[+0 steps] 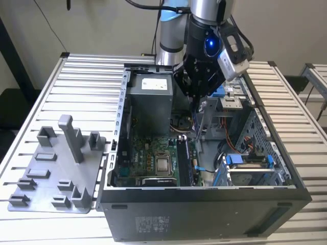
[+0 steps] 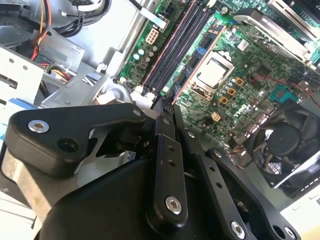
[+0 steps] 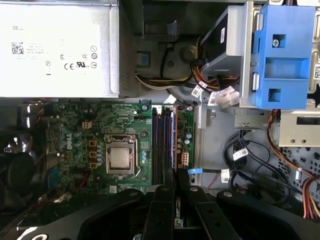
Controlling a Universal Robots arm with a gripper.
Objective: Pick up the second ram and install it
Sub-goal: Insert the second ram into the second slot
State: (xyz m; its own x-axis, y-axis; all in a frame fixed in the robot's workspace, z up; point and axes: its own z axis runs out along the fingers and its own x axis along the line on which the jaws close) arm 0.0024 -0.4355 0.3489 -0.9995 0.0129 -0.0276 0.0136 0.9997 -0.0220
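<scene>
My gripper [image 1: 196, 106] hangs inside the open computer case [image 1: 204, 204], above the green motherboard [image 1: 150, 158]. Its fingers [image 2: 165, 150] are shut on a thin dark strip seen edge-on, the second ram [image 2: 168, 101]. In the first wrist view the gripper [image 3: 175, 177] and the ram's edge [image 3: 175, 186] sit just off the near end of the long black memory slots [image 3: 162, 145]. The slot nearest the board's edge carries a reddish-brown strip [image 3: 174, 140]. In the second wrist view the slots [image 2: 175, 50] run away from the fingertips.
A grey tray with upright posts [image 1: 61, 168] lies on the slatted table at the exterior view's left. Inside the case are the power supply [image 3: 55, 47], the processor socket [image 3: 120, 157], a fan [image 2: 287, 145], a blue drive bracket [image 3: 282, 55] and loose cables [image 3: 240, 155].
</scene>
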